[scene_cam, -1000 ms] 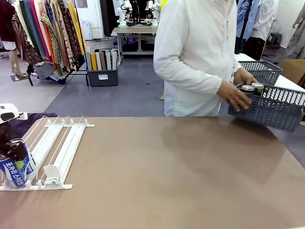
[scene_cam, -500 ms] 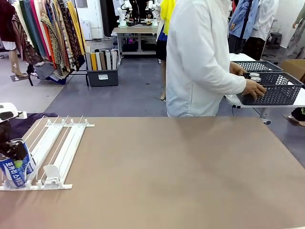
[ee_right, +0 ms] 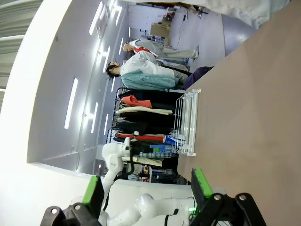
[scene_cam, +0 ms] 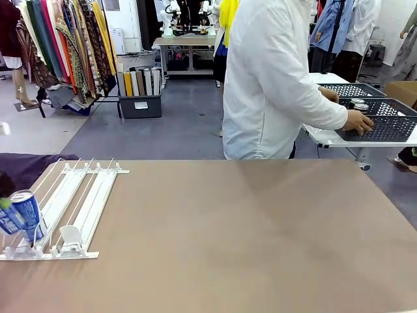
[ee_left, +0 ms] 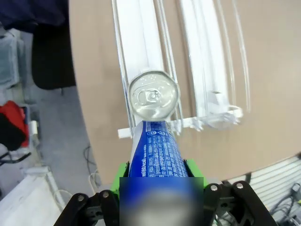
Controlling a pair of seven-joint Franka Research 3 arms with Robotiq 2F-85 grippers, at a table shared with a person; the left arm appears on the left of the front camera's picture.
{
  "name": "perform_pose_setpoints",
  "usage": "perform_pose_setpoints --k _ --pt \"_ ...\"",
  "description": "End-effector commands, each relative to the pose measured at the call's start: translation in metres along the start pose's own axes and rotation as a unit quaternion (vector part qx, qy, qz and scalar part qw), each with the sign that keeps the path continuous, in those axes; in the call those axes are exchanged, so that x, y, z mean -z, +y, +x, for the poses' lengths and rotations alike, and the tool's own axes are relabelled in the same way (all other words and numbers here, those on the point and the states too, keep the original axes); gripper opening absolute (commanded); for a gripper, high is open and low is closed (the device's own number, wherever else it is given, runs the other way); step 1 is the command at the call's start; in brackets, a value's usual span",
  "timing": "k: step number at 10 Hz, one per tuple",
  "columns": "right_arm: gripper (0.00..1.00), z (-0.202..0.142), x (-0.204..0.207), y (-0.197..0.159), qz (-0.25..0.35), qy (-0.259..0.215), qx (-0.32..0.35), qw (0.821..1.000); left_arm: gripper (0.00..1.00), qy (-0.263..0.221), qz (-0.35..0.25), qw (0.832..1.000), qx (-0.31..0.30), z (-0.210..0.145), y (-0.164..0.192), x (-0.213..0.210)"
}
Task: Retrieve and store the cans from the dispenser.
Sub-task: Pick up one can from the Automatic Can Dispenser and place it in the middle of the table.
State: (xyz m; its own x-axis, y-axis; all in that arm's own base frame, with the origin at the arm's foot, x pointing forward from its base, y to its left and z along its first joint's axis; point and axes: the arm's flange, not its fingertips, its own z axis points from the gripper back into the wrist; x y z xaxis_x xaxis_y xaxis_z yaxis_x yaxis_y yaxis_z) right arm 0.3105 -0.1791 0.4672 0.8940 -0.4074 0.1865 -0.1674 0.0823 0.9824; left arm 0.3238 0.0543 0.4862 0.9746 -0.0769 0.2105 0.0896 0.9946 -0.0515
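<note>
left gripper clamped on blue can at near-left corner of dispenser. Can tilted, long axis roughly along the jaws, base by the front lip; can't tell if it's clear of the rails. right gripper jaws apart, empty, farther off. Open table to the right.

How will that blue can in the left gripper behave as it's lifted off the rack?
The can looks stiff but thin-walled, so the squeeze of the left gripper might dent it. Its smooth printed side could slip between the green pads. It is tilted in the front view, and being round, it would probably roll if dropped.
</note>
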Motion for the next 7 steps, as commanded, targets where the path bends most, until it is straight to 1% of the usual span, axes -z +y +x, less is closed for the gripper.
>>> perform_pose_setpoints --k 1,3,4,5,6,7 --pt "1.00 0.000 -0.001 0.001 -0.003 0.005 -0.013 1.000 0.00 -0.051 -0.009 0.999 0.008 -0.008 -0.004 -0.066" --pt "1.00 0.000 -0.001 0.001 -0.003 0.005 -0.013 1.000 0.00 -0.092 0.005 0.996 0.015 -0.009 -0.011 -0.116" --pt "1.00 0.000 -0.001 0.001 -0.003 0.005 -0.013 1.000 0.00 -0.112 0.005 0.994 0.015 -0.010 -0.013 -0.132" --pt "1.00 0.000 -0.001 0.001 -0.003 0.005 -0.013 1.000 0.00 -0.125 -0.002 0.992 0.014 -0.012 -0.011 -0.140" --pt "1.00 0.000 -0.001 0.001 -0.003 0.005 -0.013 1.000 0.00 -0.127 -0.012 0.992 0.011 -0.013 -0.007 -0.139" --pt "1.00 0.000 -0.001 0.001 -0.003 0.005 -0.013 1.000 0.00 -0.116 -0.027 0.993 0.006 -0.016 0.001 -0.134"
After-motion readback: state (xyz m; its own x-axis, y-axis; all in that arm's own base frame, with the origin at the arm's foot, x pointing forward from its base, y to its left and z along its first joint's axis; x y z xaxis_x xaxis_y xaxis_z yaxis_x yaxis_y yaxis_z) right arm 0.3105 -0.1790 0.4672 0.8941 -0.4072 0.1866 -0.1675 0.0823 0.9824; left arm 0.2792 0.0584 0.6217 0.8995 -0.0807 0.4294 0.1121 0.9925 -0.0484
